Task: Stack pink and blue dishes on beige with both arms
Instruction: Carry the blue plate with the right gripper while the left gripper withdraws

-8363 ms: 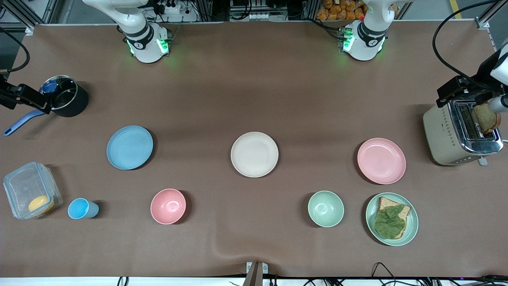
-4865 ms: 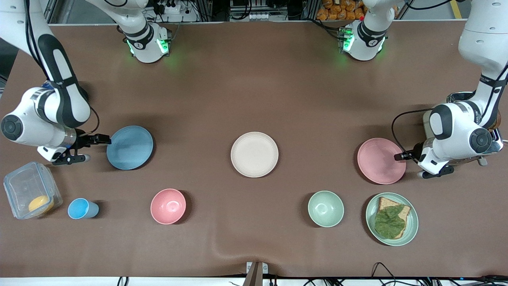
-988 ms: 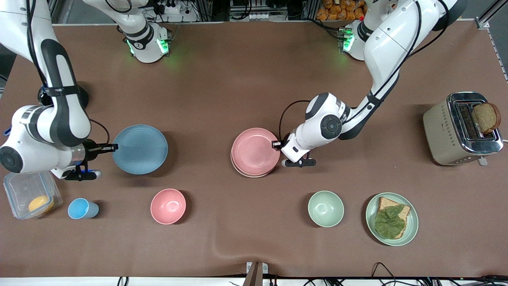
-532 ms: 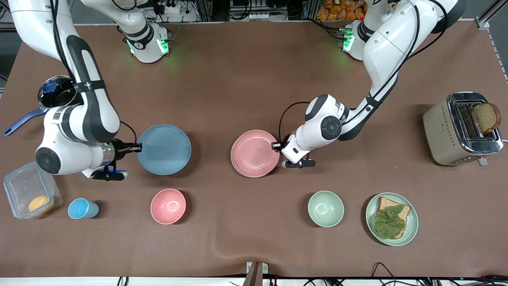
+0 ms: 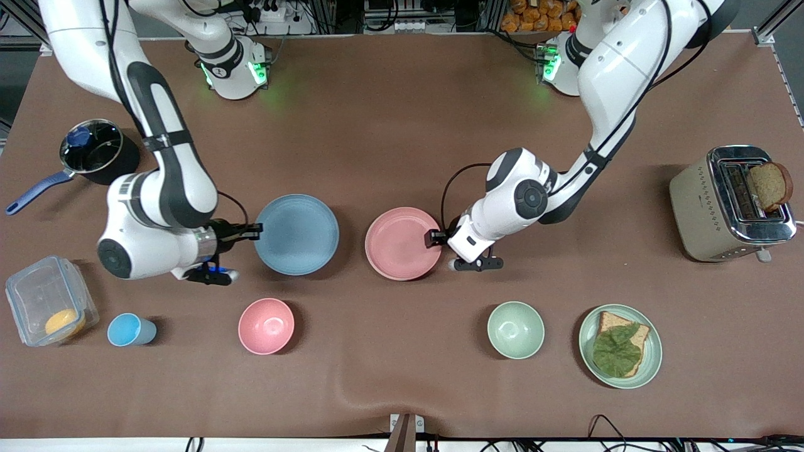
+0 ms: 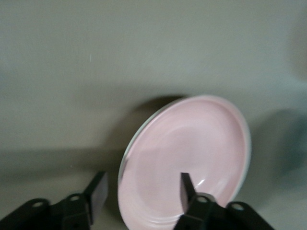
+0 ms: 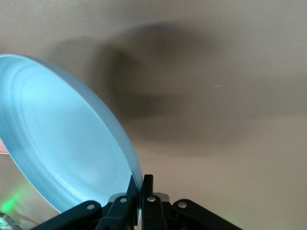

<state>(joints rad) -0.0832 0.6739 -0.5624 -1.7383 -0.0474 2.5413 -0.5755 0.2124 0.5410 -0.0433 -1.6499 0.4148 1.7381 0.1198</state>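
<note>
The pink plate [image 5: 403, 243] covers the beige plate entirely; the left gripper [image 5: 434, 238] stands open at its rim. Beside it, with bare table [image 5: 402, 125] between, the right gripper [image 5: 253, 231] pinches the lifted blue plate [image 5: 296, 234] by its edge.

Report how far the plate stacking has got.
Done: the pink plate lies on the beige plate, of which only a thin rim shows, and the left gripper is open at its edge. In hand: the right gripper is shut on the blue plate, held above the table beside the stack. Left: carry the blue plate over the pink one and release it.
</note>
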